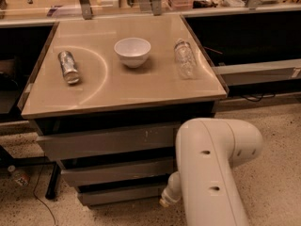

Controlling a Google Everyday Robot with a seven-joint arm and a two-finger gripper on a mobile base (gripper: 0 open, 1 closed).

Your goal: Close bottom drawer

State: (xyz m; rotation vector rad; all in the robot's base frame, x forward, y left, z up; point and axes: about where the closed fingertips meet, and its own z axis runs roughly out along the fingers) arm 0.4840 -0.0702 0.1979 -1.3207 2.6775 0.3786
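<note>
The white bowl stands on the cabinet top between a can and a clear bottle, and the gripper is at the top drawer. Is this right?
Not quite. The camera view shows the gripper low at the right end of the bottom drawer, not at the top drawer. The white bowl does stand on the cabinet top between the can and the clear bottle.
</note>
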